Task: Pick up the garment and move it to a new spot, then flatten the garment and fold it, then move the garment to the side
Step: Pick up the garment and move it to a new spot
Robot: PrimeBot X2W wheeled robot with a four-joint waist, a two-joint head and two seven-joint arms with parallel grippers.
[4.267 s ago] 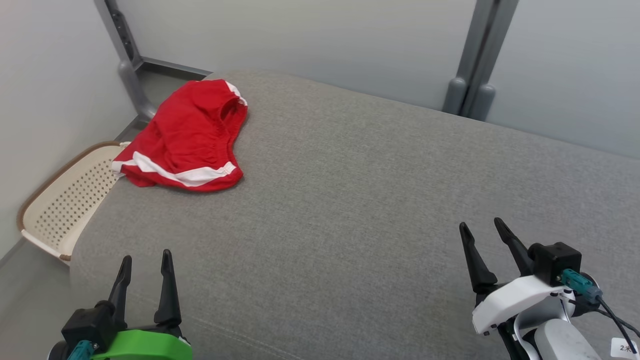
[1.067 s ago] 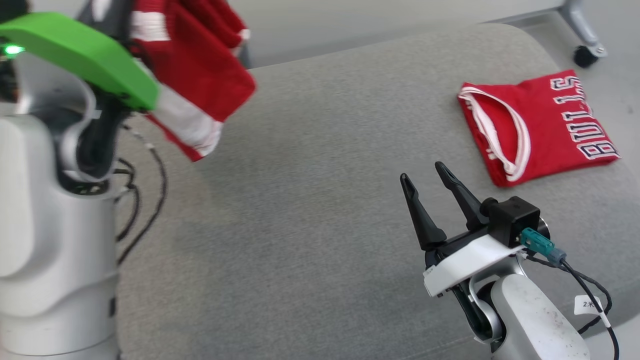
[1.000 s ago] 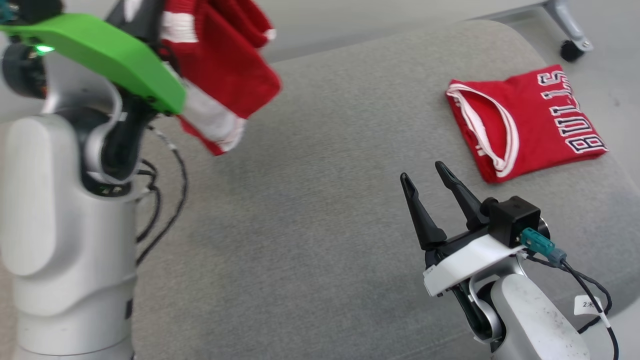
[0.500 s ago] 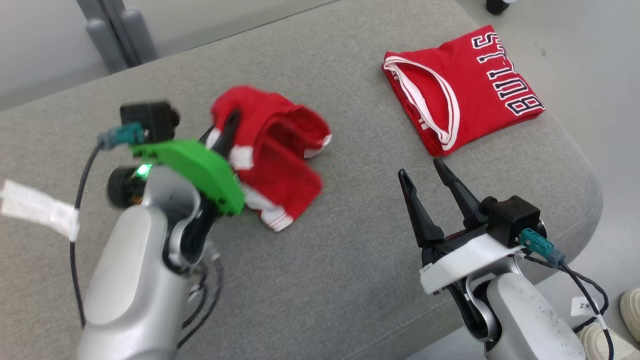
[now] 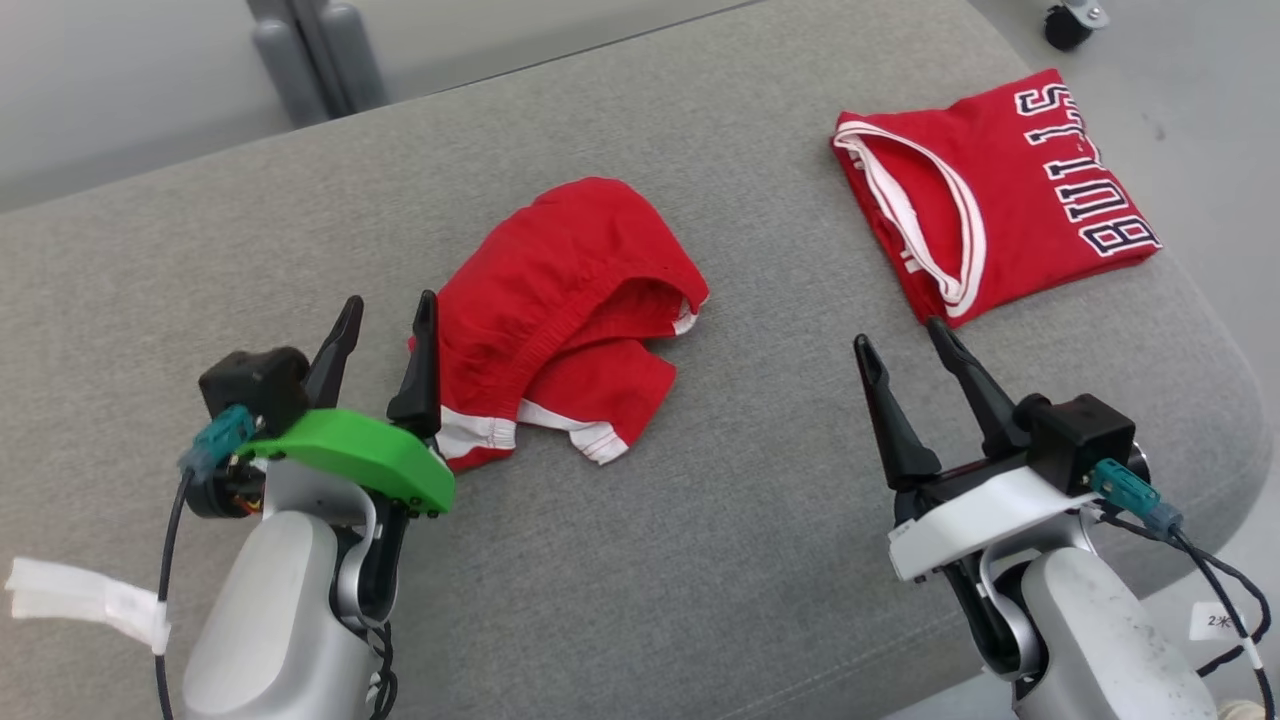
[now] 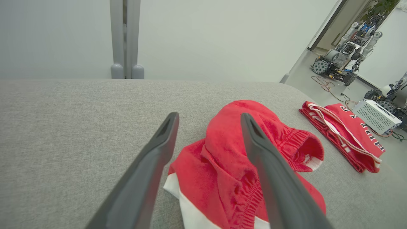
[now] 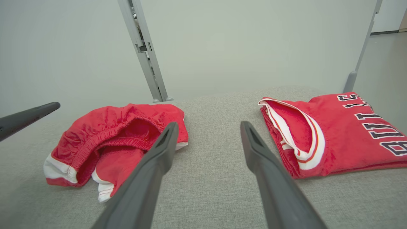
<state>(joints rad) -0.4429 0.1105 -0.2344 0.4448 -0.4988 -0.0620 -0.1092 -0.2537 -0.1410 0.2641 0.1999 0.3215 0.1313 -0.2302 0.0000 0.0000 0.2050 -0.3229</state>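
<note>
The garment (image 5: 560, 310), red shorts with white hem bands, lies crumpled in the middle of the grey cushion (image 5: 700, 560). My left gripper (image 5: 390, 315) stands open at its left edge, fingers apart and holding nothing; in the left wrist view the garment (image 6: 235, 165) lies under and between the fingers (image 6: 152, 165). My right gripper (image 5: 905, 335) is open over bare cushion, to the right of the shorts. The right wrist view has the garment (image 7: 111, 140) at left beyond my open right gripper (image 7: 206, 125).
A folded red Bulls jersey (image 5: 1000, 190) lies at the cushion's far right corner, also in the right wrist view (image 7: 334, 136). The cushion's rounded edge drops to the floor on the right. Grey posts (image 5: 310, 55) stand behind. Other robots (image 6: 346, 54) are parked far off.
My left gripper carried the shorts in from the far left, lowered them onto the cushion and opened, letting them go. The head camera swung right, bringing the jersey into view. Right gripper stayed open.
</note>
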